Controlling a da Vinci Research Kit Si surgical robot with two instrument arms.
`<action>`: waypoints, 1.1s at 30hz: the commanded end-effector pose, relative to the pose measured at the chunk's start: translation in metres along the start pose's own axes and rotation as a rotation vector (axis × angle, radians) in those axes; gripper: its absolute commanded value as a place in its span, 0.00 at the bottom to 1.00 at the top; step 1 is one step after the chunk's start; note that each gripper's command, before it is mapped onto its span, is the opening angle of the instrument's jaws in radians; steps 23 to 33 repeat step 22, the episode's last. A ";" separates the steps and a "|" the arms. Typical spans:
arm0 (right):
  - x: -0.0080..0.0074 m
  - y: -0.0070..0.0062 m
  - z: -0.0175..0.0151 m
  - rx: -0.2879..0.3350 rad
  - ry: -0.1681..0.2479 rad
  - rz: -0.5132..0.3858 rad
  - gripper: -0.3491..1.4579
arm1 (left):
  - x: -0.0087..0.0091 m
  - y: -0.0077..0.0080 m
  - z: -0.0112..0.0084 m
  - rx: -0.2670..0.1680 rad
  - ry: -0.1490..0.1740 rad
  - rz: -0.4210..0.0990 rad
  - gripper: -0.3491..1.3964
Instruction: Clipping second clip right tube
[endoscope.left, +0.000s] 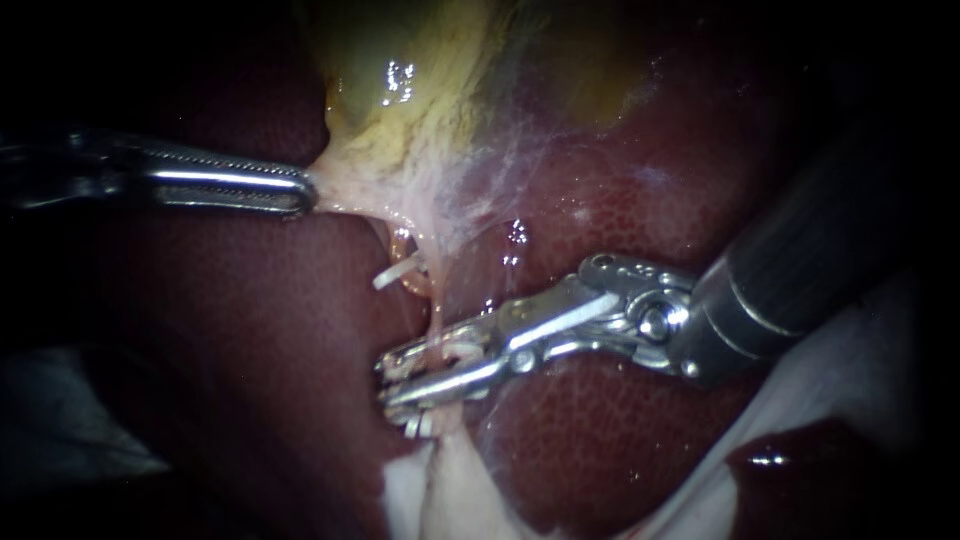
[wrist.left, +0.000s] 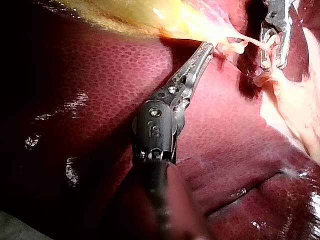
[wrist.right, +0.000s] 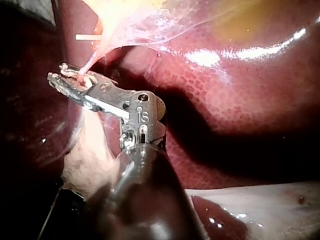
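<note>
A thin pale tube (endoscope.left: 437, 325) runs down from the yellowish gallbladder (endoscope.left: 420, 90) across the dark red liver (endoscope.left: 640, 190). My right instrument (endoscope.left: 432, 372) comes in from the right, and its jaws lie on either side of this tube, still open around it; in the right wrist view (wrist.right: 64, 77) the tube runs straight into them. A white clip (endoscope.left: 397, 270) sits higher up, just left of the tube. My left instrument (endoscope.left: 303, 190) is shut on the gallbladder's pale lower edge and holds it stretched to the left, also shown in the left wrist view (wrist.left: 206, 48).
Pale whitish tissue (endoscope.left: 450, 490) fans out below the right instrument's jaws. A white sheet (endoscope.left: 850, 350) lies at the lower right under the right shaft. Liver lobes close in on both sides of the tube.
</note>
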 end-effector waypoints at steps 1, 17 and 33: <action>0.0000 0.0000 0.0000 0.001 0.000 0.009 0.09 | 0.0000 0.0000 0.0000 0.000 0.000 0.000 0.00; -0.0003 -0.0006 -0.0005 -0.041 0.027 0.038 0.00 | 0.0000 0.0000 0.0000 0.000 0.000 0.000 0.00; -0.0004 -0.0005 -0.0005 -0.041 0.026 0.037 0.00 | 0.0000 0.0000 0.0000 0.000 0.000 0.000 0.00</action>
